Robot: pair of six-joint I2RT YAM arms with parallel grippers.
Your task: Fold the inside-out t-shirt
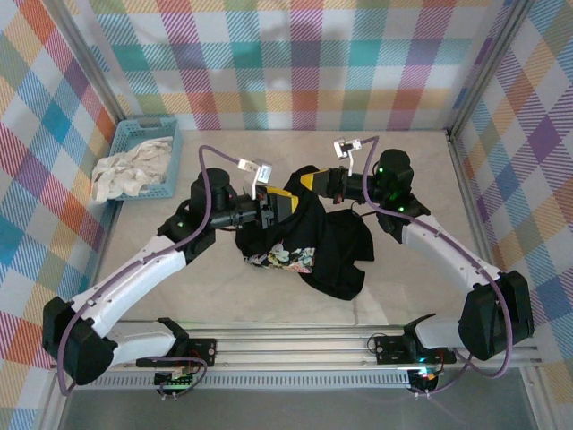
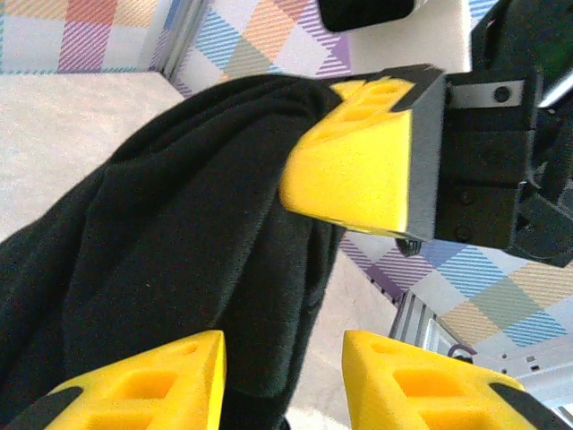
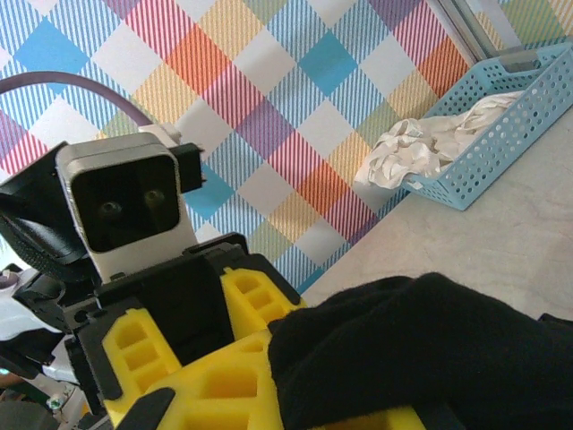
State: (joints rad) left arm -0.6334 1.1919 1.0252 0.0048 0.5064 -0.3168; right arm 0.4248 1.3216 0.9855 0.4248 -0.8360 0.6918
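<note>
Beige table (image 1: pixel 224 296) bore the bunched t-shirt (image 1: pixel 331 255) | right gripper (image 1: pixel 307 180) was clamped on its raised edge | left gripper (image 2: pixel 284 349) stood apart, cloth hanging between its fingers | needed a firm single-layer pinch beside the right fingers before spreading.

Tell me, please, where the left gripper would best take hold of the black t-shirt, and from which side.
Probably the bunched fold of the t-shirt hanging just below the right gripper, which pinches it raised. Come from the left arm's side: the left gripper stands open with that fold between its jaws.
</note>
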